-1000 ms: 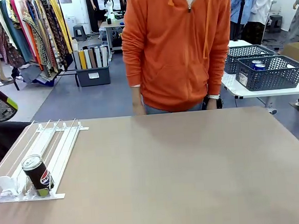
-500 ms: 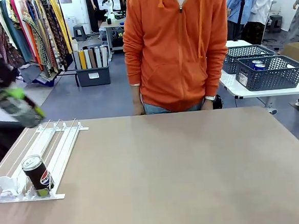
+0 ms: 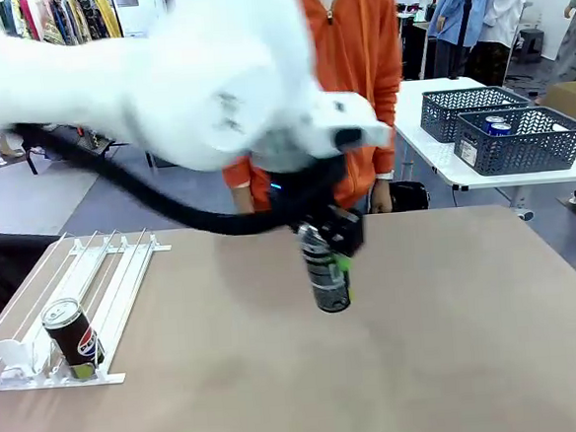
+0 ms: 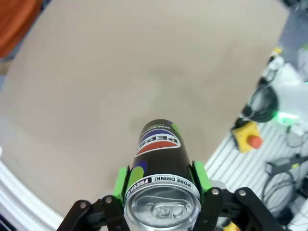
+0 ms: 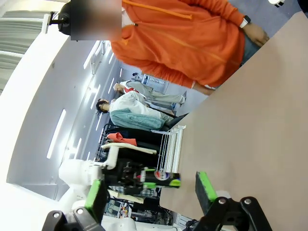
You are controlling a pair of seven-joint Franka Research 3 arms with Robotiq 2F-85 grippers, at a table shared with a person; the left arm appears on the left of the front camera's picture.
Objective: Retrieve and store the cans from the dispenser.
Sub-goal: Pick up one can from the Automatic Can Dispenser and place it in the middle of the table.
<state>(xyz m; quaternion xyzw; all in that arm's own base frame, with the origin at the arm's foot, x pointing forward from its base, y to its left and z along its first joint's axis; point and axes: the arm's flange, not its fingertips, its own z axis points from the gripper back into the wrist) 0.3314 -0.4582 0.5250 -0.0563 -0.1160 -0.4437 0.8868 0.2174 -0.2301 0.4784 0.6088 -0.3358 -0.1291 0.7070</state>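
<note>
My left arm reaches across the table's middle, and my left gripper (image 3: 330,257) is shut on a dark cola can (image 3: 327,284) held upright just above the tabletop. In the left wrist view the green pads (image 4: 122,181) clamp both sides of that can (image 4: 161,159), silver top towards the camera. A second cola can (image 3: 72,338) stands at the low end of the white wire dispenser (image 3: 114,278) at the table's left. My right gripper (image 5: 149,190) is open with nothing in it; beyond it the held can (image 5: 161,177) and the dispenser (image 5: 173,142) show.
A person in an orange hoodie (image 3: 361,63) stands at the far edge, partly behind my left arm. Two dark grey mesh baskets (image 3: 520,145) holding blue cans sit on a white side table at the back right. Bare tabletop (image 3: 475,341) lies to the right.
My left arm has swung from the far left, above the dispenser, to the middle of the table, carrying the cola can. The can in the dispenser has stayed put.
</note>
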